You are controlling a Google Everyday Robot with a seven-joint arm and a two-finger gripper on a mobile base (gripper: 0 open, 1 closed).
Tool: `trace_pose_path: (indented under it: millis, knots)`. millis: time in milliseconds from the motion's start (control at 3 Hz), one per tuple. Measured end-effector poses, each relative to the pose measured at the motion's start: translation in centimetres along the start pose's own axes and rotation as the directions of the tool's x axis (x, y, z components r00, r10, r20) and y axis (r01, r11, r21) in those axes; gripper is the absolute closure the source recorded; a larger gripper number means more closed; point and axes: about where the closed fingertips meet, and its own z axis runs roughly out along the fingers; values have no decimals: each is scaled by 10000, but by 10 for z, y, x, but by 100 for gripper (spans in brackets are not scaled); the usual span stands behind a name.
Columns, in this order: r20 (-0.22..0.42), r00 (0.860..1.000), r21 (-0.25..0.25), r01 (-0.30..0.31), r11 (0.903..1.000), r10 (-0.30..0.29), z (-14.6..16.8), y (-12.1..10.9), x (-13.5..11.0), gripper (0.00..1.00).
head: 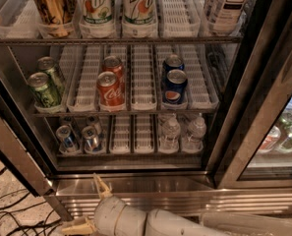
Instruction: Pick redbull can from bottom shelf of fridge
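- Hand low at the bottom edge, just outside the fridge sill, fingers spread wide, holding nothing.
- Ahead, in the left lanes of the bottom shelf: redbull can upright beside a second can; water bottles off to the right.
- Best approached straight along the lane, one finger either side, clear of the neighbour and the rack above.

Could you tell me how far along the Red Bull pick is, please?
Done: the stainless-steel display fridge stands open. In hand: the open two-finger gripper hovers empty below its sill. Left: reach the white-trayed bottom shelf, grasp a slim blue-and-silver Red Bull can, withdraw.
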Motion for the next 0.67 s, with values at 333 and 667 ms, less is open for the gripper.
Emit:
trace_pose_path:
  millis: [333, 667]
  knots:
    - [459, 9989, 266, -37, 9996, 25, 24, 28, -11, 0]
    - [203, 9992, 930, -360, 9950, 343, 26, 13, 1, 0]
